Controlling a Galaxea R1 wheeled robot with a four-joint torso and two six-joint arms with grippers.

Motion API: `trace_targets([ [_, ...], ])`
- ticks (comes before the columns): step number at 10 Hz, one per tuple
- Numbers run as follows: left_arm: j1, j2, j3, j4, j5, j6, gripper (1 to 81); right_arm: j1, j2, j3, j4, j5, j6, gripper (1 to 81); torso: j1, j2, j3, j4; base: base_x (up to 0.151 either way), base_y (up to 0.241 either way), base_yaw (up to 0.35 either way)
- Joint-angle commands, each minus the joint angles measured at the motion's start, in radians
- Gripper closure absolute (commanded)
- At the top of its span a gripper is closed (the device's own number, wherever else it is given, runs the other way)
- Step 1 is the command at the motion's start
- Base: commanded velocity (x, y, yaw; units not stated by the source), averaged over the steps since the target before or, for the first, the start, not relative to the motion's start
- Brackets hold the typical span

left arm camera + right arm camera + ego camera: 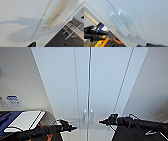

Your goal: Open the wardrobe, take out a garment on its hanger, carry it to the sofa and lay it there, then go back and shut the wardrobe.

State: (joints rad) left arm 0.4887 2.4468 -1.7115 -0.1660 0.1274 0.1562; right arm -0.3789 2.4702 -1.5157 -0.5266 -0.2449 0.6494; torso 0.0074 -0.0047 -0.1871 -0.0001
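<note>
Two black arms reach forward from the bottom corners of the head view toward the wardrobe, whose two tall white doors stand shut with only a thin seam between them. At lower left, the left gripper points at the left door, level with the lower end of the handles and short of them. On the other side the right gripper extends nearly level, its tip just beside the right-hand handle. Both pincers are fully open. A white-topped table sits at far left against a pale wall.

From the right wrist, the pair of small white handles shows large and side by side, standing proud of the door, and the left arm appears dark beyond them, above orange parts of the robot. The left wrist view adds the door's plain face crossed by the arm's shadow, a dark fingertip at the frame's edge, and past the cabinet's edge a white chair with wire legs on dark flooring.
</note>
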Motion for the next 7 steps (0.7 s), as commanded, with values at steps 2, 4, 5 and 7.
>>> trace_targets([
  [2, -0.207, 0.029, -0.045, -0.015, 0.054, -0.018, 1.0, 0.171, 0.055, -0.026, 0.008, -0.013, 0.006, 1.0, 0.000, 0.000, 0.000, 0.000, 0.000, 0.000, 0.000],
  [4, -0.223, 0.069, -0.082, -0.015, 0.066, -0.024, 1.0, 0.192, 0.092, -0.036, 0.010, -0.013, 0.007, 1.0, 0.001, 0.000, 0.000, 0.000, 0.000, 0.000, 0.000],
  [5, -0.223, 0.089, -0.096, -0.015, 0.067, -0.024, 1.0, 0.198, 0.109, -0.043, 0.010, -0.013, 0.007, 1.0, 0.001, 0.000, 0.000, 0.000, 0.000, 0.000, 0.000],
  [7, -0.223, 0.141, -0.134, -0.014, 0.070, -0.024, 1.0, 0.206, 0.149, -0.070, 0.010, -0.013, 0.006, 1.0, 0.001, 0.001, -0.001, 0.000, 0.000, 0.000, 0.000],
])
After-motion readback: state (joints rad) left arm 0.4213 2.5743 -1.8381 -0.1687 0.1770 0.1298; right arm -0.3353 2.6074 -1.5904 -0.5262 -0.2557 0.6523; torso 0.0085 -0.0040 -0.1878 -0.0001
